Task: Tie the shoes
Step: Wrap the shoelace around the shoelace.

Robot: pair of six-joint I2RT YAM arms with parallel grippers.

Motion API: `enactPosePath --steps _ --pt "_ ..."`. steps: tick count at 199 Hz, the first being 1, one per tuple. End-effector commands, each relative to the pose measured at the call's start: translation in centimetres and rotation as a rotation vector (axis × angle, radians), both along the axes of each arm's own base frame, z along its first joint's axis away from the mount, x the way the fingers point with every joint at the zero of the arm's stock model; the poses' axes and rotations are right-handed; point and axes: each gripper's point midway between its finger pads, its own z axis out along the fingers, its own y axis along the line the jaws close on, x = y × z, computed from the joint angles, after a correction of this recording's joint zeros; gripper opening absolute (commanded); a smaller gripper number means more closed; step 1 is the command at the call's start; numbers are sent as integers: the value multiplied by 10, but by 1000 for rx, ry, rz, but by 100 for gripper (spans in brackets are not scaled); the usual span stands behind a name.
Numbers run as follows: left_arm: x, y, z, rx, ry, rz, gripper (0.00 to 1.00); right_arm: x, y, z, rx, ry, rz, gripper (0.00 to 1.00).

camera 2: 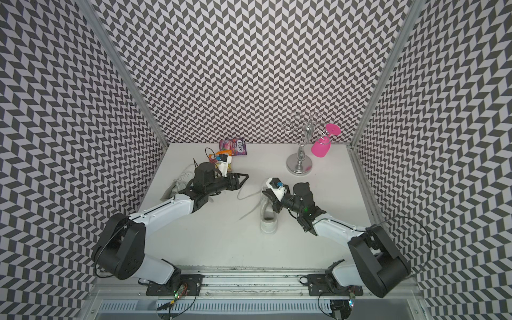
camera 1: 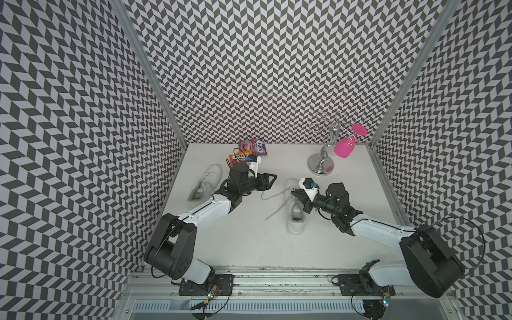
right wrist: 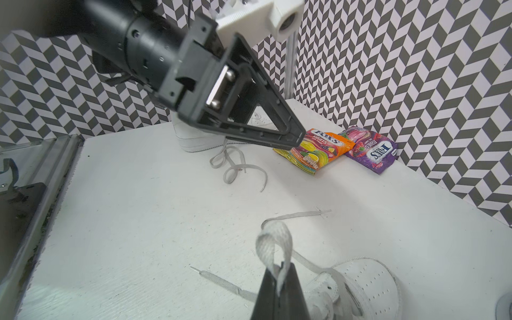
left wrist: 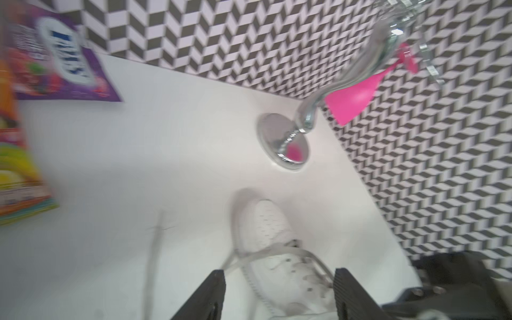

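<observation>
Right claw [right wrist: 279, 274] — lace loop [right wrist: 274, 241] pinched inside

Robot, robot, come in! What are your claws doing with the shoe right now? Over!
Right gripper shut on a lace loop of the near shoe. Left gripper open, empty, to the left of that shoe. Far shoe untied. Nothing in the way.

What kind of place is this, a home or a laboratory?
Most likely a robot test cell, not a home: chevron-patterned walls enclose a small white table, and two arms are bolted to a metal rail at its front edge.
</observation>
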Motion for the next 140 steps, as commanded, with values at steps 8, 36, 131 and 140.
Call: enactPosePath --steps 8,36,131,140 --pt "22 20 -62 331 85 55 65 2 -1 20 27 -49 -18 0" --pt "43 25 -102 512 128 86 64 2 -2 20 27 -48 -26 0" --pt "46 17 -176 733 249 52 41 2 -5 24 29 -59 -47 0" --pt "45 18 -178 737 251 53 36 3 -6 25 30 -61 -52 0"
